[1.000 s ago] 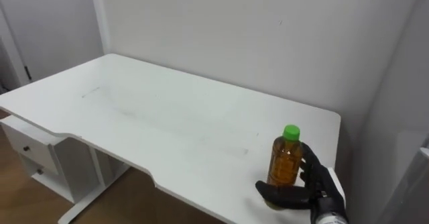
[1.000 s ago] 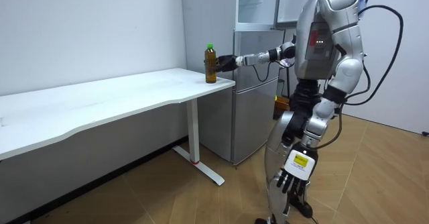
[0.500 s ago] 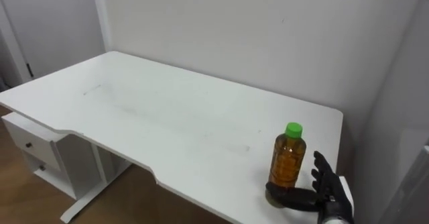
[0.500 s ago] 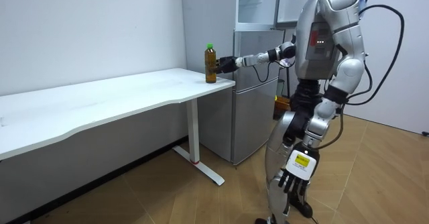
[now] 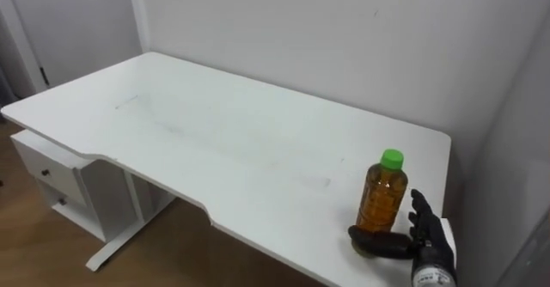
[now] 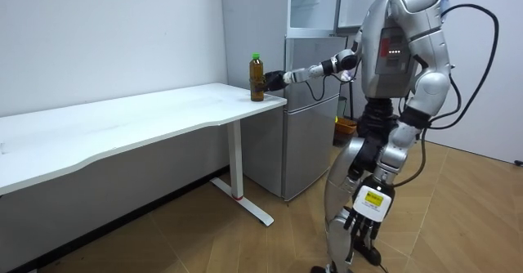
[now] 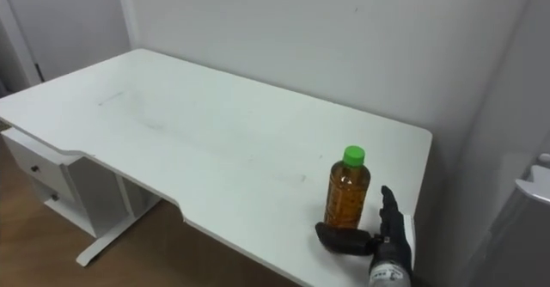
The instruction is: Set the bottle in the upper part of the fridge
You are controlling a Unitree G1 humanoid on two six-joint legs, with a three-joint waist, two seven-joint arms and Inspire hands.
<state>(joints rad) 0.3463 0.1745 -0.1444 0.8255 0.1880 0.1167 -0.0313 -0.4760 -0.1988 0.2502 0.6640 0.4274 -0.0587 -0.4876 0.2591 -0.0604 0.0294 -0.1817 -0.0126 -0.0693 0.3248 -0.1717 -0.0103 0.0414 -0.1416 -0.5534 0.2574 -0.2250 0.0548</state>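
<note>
An amber bottle (image 5: 381, 203) with a green cap stands upright at the right corner of the white table (image 5: 215, 141). My right hand (image 5: 430, 240) is open around its base: the thumb lies along the front of the foot, and the fingers rise straight just right of the bottle with a small gap. In the room view I stand by the table's end with my right arm stretched out to the bottle (image 6: 257, 78). My left hand (image 6: 358, 222) hangs relaxed by my thigh.
A grey fridge (image 6: 315, 109) stands right behind the table's end, with a pale upper cabinet (image 6: 315, 3) above it. A white drawer unit (image 5: 43, 171) sits under the table's left side. A wall runs along the table's far edge.
My right hand's fingers have come away from the bottle's side and the hand sits lower and further right. The bottle has not moved. The eye view has shifted.
</note>
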